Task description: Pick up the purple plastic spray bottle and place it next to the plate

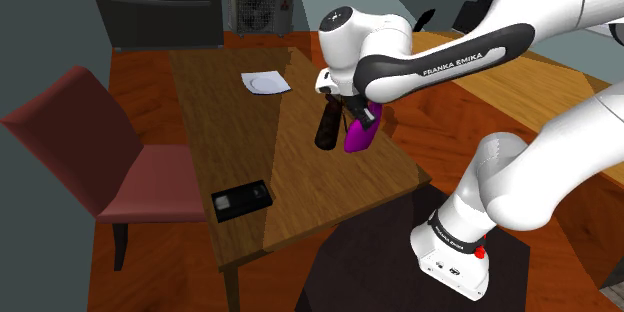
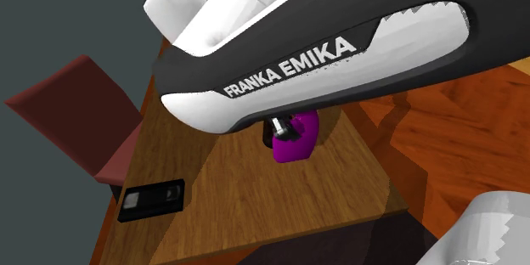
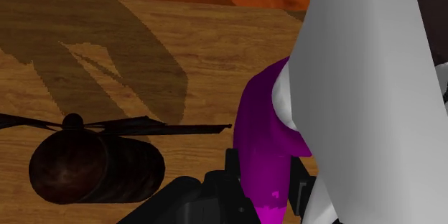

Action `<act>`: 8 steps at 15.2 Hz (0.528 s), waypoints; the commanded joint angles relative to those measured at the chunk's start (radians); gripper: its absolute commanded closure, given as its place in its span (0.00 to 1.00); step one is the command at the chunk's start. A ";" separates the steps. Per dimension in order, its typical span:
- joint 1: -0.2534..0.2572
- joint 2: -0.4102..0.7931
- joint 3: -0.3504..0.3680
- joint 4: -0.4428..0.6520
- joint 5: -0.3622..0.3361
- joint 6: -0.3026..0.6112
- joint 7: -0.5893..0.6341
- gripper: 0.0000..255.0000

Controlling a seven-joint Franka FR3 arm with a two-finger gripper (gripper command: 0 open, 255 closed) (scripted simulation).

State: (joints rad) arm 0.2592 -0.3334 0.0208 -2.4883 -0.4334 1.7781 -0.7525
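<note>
Purple spray bottle (image 1: 362, 134) tilted, near the worktop (image 1: 215, 110) edge on the stand's side, about halfway along it. Squeezed between the black fingers (image 3: 214, 199), one on each side, low on the purple body in the wrist view.

Top of the purple spray bottle hidden behind the white arm (image 1: 450, 55) in the shoulder view. Hidden again in the second exterior view, behind the big black and white part marked FRANKA EMIKA. Hard to tell: resting on the wood or hanging just above it.

Big pale grey shape (image 3: 359, 79) covering one side of the bottle in the wrist view; no telling what.

Just beside the bottle, a dark brown round thing (image 1: 327, 128), with a thin black strip across it in the wrist view. Too dark to name.

White plate (image 1: 265, 82) well apart from the bottle, near the far end of the worktop, on a pale square. Black tape box (image 1: 242, 201) close to the near corner, on the side of the red chair (image 1: 90, 145).
</note>
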 commanded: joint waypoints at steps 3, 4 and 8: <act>0.002 -0.025 0.003 0.033 0.008 -0.054 -0.022 1.00; 0.002 -0.030 0.003 0.041 0.009 -0.067 -0.027 1.00; 0.004 -0.050 0.006 0.078 0.014 -0.119 -0.048 1.00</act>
State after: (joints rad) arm 0.2610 -0.3746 0.0242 -2.4185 -0.4224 1.6757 -0.7961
